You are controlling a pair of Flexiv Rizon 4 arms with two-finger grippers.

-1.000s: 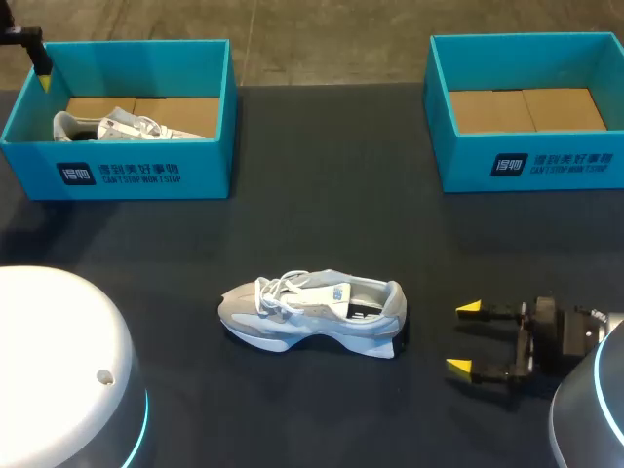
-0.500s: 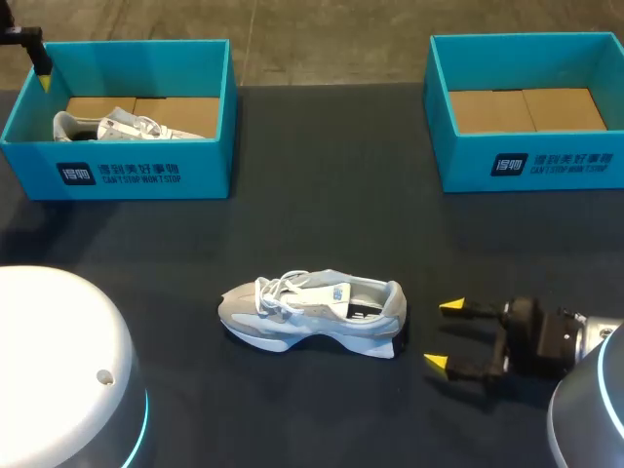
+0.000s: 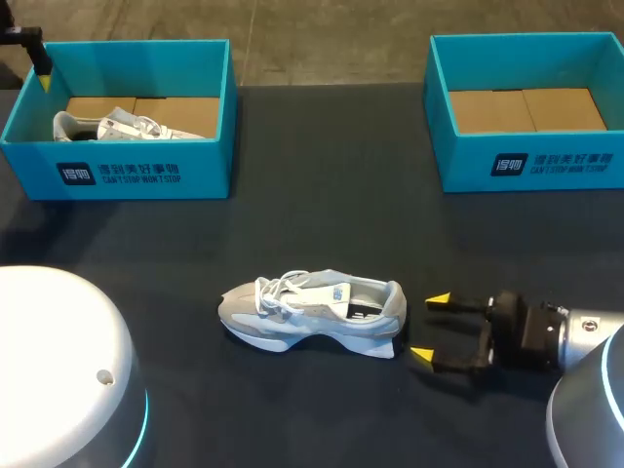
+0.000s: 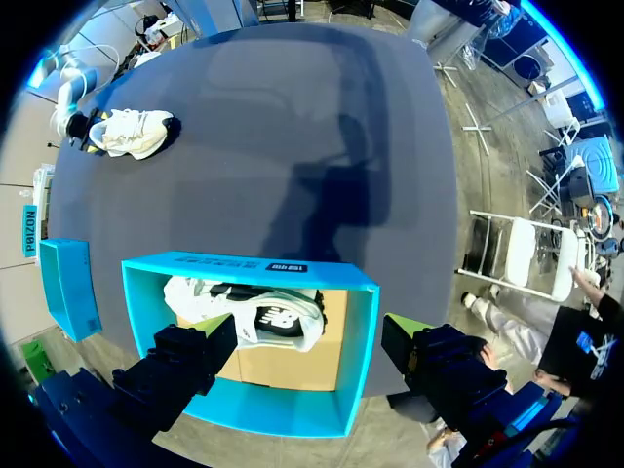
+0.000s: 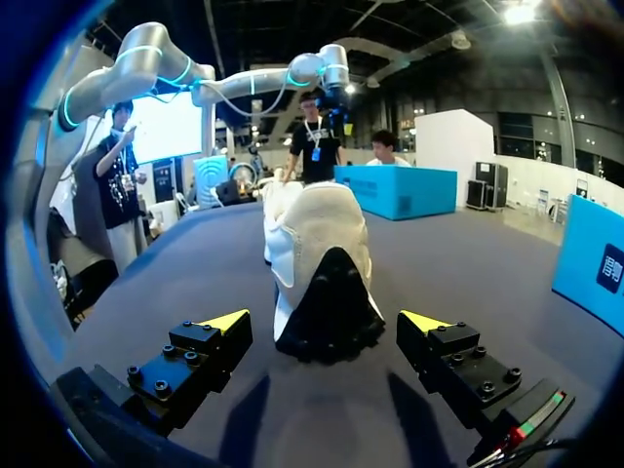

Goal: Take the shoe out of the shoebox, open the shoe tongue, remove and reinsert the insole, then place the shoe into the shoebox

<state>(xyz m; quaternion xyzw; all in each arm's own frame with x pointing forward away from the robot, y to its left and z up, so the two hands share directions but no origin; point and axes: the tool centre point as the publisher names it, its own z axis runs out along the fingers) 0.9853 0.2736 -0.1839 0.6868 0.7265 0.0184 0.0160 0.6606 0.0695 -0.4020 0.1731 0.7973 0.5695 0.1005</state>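
Observation:
A grey and white shoe (image 3: 312, 317) lies on its sole mid-table, toe to the left, laces loose. My right gripper (image 3: 430, 327) is open right behind its heel, fingertips a little short of it. In the right wrist view the heel (image 5: 322, 292) stands straight ahead of the open right gripper (image 5: 327, 322). My left gripper (image 4: 304, 327) hangs open high above the left teal shoebox (image 4: 249, 273), which holds a second white shoe (image 4: 249, 312). In the head view that shoebox (image 3: 127, 171) is at the back left, with one left fingertip (image 3: 44, 78) over its far left corner.
A second teal shoebox (image 3: 526, 161) at the back right shows only its cardboard floor. Dark table surface (image 3: 312, 214) stretches between the boxes and the shoe. My arms' white bases fill both near corners.
My right gripper has slid left across the table toward the shoe's heel, staying open. The shoe and the left arm have not moved.

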